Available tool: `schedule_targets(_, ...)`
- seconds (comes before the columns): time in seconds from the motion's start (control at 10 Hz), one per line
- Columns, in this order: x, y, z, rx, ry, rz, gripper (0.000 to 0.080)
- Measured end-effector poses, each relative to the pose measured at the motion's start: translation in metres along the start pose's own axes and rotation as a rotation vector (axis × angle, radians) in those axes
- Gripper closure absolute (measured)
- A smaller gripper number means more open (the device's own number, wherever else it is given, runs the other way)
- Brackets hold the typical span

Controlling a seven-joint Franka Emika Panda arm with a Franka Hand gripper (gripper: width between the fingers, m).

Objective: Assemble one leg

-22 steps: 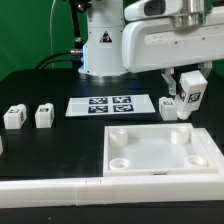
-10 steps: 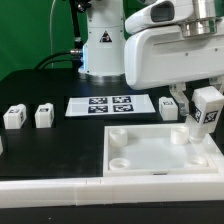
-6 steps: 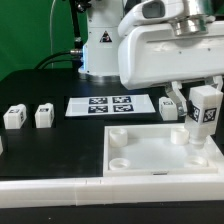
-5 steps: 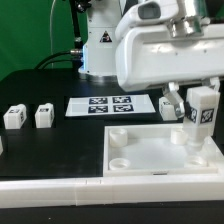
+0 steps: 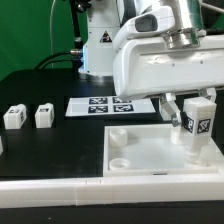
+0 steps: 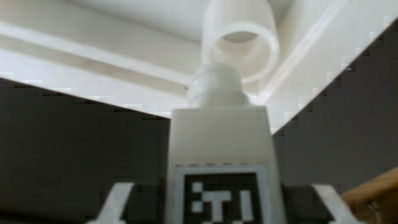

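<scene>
My gripper (image 5: 198, 108) is shut on a white leg (image 5: 198, 122) with a black-and-white tag on its face. It holds the leg upright over the near corner, at the exterior view's right, of the large white square panel (image 5: 150, 150). In the wrist view the held leg (image 6: 221, 150) fills the middle, its round peg end pointing at a round corner socket (image 6: 244, 48) of the panel, and my fingers (image 6: 118, 200) flank it. Two more legs (image 5: 14, 117) (image 5: 44, 116) lie on the black table at the exterior view's left.
The marker board (image 5: 108, 104) lies behind the panel. Another white leg (image 5: 167, 105) lies behind the panel near my gripper. A long white bar (image 5: 50, 188) runs along the table's front edge. The robot base (image 5: 100, 45) stands at the back.
My gripper has carried the leg from beside the marker board over to the panel's near corner and lowered it toward the socket.
</scene>
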State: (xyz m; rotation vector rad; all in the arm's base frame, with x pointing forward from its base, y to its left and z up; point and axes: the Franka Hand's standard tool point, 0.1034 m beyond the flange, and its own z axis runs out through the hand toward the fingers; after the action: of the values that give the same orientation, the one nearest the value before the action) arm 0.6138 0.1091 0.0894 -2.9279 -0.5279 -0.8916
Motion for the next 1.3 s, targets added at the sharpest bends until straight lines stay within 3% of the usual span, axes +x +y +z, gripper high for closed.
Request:
schedule_targets(0.8,-0.012,-0.012,0.002,0.009,0.000,-0.010,0.0509)
schedule_targets(1.3,-0.022,-0.013,0.009,0.010,-0.007,-0.013,0.0509)
